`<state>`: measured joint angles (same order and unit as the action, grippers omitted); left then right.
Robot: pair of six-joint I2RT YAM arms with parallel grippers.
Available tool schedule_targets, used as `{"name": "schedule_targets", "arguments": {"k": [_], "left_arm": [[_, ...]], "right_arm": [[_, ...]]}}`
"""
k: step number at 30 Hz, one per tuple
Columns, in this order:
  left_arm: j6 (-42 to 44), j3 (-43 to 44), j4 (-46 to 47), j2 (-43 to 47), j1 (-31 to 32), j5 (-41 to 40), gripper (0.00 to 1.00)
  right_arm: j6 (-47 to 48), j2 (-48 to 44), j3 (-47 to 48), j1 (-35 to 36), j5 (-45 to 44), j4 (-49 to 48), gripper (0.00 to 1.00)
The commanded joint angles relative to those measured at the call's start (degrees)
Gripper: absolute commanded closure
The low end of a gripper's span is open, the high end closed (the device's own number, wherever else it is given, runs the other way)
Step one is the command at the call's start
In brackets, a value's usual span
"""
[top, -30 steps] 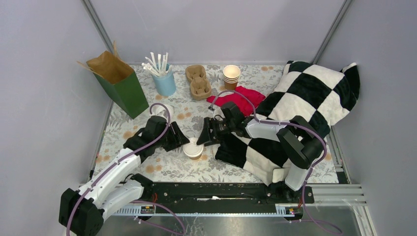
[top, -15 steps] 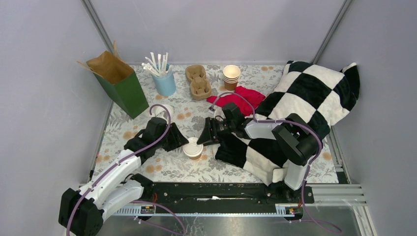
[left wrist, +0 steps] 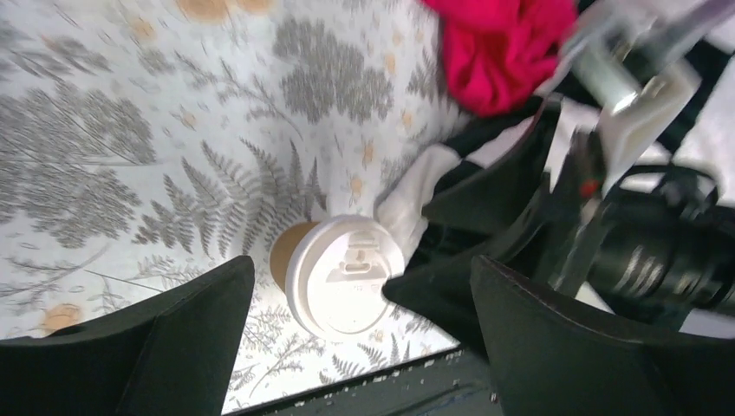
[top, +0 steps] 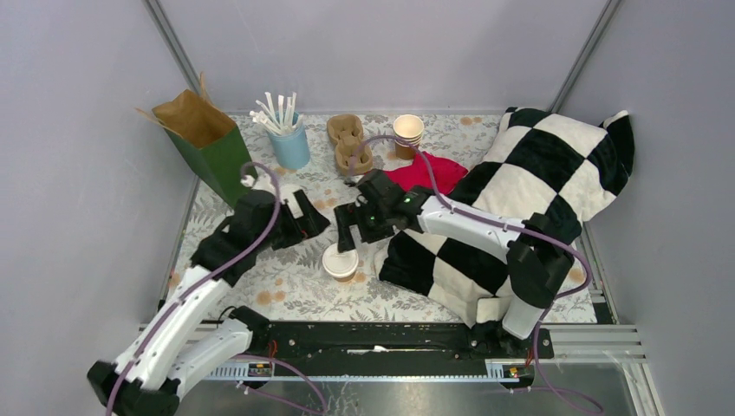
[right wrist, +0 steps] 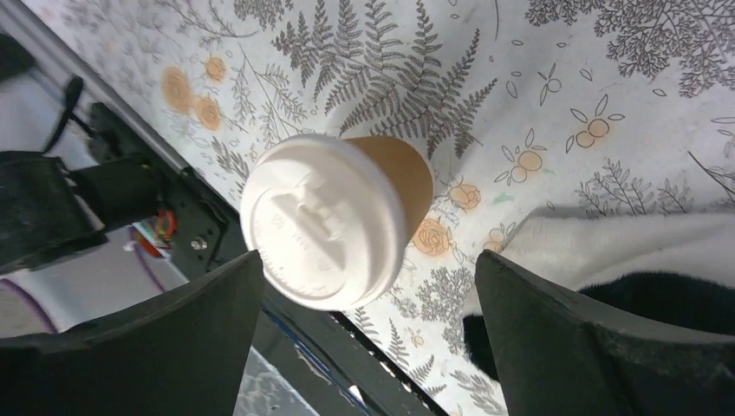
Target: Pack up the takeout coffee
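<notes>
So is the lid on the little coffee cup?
On. The white lid covers the whole rim of the brown coffee cup, which stands upright on the table.

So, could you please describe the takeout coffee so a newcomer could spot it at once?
Start at the black-and-white checkered cushion on the right. Just off its near left corner stands the takeout coffee, a small brown paper cup. Unlike the stacked cups at the back, it alone wears a white lid.
</notes>
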<state>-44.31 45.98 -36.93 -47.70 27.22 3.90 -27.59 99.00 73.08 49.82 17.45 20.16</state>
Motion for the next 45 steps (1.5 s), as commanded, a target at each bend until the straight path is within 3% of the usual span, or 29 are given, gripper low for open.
{"name": "schedule_targets", "arguments": {"k": [1, 6, 11, 23, 31, 45], "left_arm": [[1.76, 6.27, -8.26, 8.01, 0.02, -14.15, 0.01], [-0.82, 7.28, -13.55, 19.38, 0.01, -28.07, 0.01], [-1.62, 6.7, -15.27, 27.14, 0.02, -33.86, 0.01], [-1.5, 5.75, -14.56, 29.36, 0.02, -33.8, 0.01], [-1.04, 5.35, -13.96, 29.05, 0.0, -33.09, 0.01], [-0.64, 5.19, -13.52, 28.54, -0.04, -32.42, 0.01]], "right_arm": [[5.53, 0.38, 10.11, 7.96, -20.58, 18.65, 0.01], [5.76, 5.42, 19.26, 15.08, -32.15, 25.72, 0.0], [6.43, 10.04, 25.08, 19.06, -36.07, 28.08, 0.0], [6.9, 14.74, 28.39, 20.05, -35.32, 27.08, 0.0], [6.93, 15.33, 28.43, 20.05, -34.67, 25.94, 0.13], [6.78, 13.93, 25.81, 19.97, -35.69, 23.11, 0.18]]}}
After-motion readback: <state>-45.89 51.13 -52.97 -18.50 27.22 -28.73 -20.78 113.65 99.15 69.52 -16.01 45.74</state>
